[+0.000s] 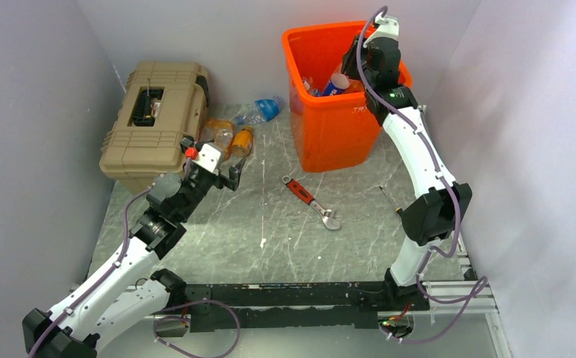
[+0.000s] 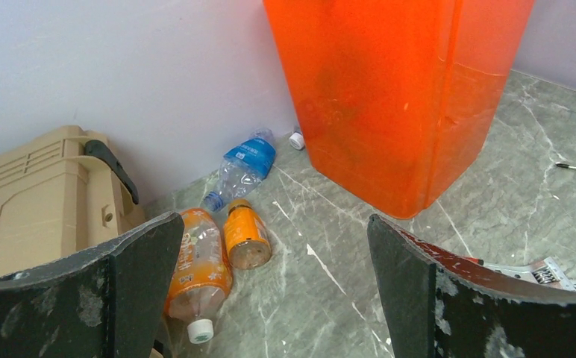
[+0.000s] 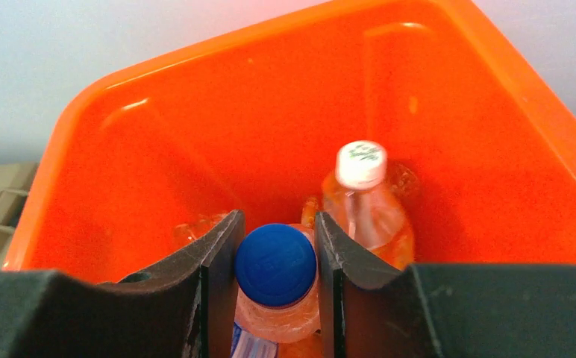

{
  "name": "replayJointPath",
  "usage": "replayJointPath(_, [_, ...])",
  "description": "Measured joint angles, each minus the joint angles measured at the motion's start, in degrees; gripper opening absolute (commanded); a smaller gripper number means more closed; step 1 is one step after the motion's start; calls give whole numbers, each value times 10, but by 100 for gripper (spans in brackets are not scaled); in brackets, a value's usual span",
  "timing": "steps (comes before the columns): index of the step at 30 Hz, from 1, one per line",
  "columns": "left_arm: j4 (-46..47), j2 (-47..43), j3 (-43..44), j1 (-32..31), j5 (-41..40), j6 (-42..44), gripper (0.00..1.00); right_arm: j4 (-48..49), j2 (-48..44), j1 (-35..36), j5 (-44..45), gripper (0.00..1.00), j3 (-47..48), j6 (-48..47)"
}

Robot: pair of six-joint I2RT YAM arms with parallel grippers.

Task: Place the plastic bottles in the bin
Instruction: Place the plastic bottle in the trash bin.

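Three bottles (image 2: 246, 239) lie just ahead of the wide-open left gripper (image 2: 274, 224); the right gripper (image 3: 276, 224) clamps a blue-capped bottle (image 3: 276, 268), the bin (image 3: 158, 127) beneath it already holding others

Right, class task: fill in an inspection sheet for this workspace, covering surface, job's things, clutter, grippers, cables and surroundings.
Surface: grey marbled table, white scuffs.
Job's things: orange bin upright by the back wall, white-capped bottle inside; blue-label bottle, long orange bottle and short orange bottle lie loose on the table.
Clutter: tan toolbox, red-handled wrench, screwdriver, loose white cap.
Grippers: left gripper open, empty; right gripper shut on blue-capped bottle at the bin's mouth.
Cables: purple cables run along both arms.
Surroundings: plain pale walls.
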Motion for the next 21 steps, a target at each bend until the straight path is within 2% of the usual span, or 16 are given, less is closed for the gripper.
replayJointPath(7, [0,1,0,0,7,0,99,-23,10,-3,-64,0,14,0])
replayJointPath(16, [0,3,0,0,-5,-1,99,-89,43,69,30,0,93,-80])
replayJointPath(21, [-2,-1,0,0,-43,-2,99,-109,68,73,41,0,130,-87])
